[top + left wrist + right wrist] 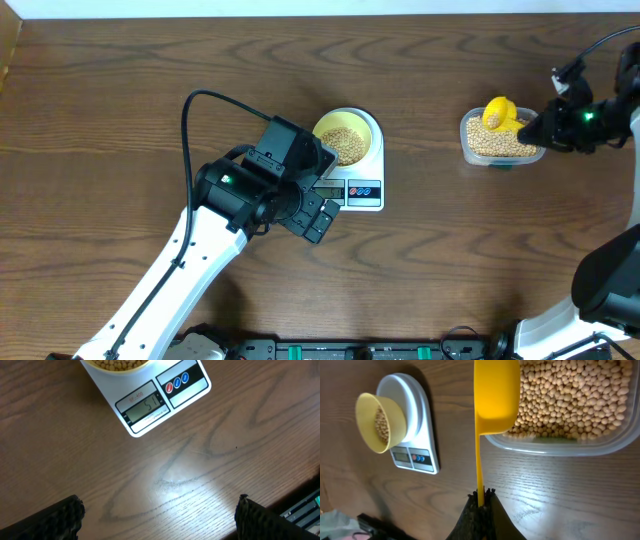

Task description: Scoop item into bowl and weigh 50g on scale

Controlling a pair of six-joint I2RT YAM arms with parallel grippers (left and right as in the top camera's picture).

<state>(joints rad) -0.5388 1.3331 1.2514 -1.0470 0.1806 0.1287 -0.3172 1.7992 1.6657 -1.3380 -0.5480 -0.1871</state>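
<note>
Smooth white plastic scale (150, 395) on smooth wood-grain table (175, 485).

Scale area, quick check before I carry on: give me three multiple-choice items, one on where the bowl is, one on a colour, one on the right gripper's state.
1. Where does the bowl sit?
A. On the scale
B. On the wood beside it
C. Lifted in the air

2. What colour is the scoop?
A. White
B. Yellow
C. Blue

3. What is the right gripper doing?
A. Open, holding nothing
B. Shut on the scoop's handle
C. Shut on the bowl's rim

Answers:
1. A: the overhead view shows the bowl resting on the scale's platform, behind the display.
2. B: the right wrist view shows a bright yellow cup and handle.
3. B: in the right wrist view the thin handle runs straight down into the closed gripper.
</note>
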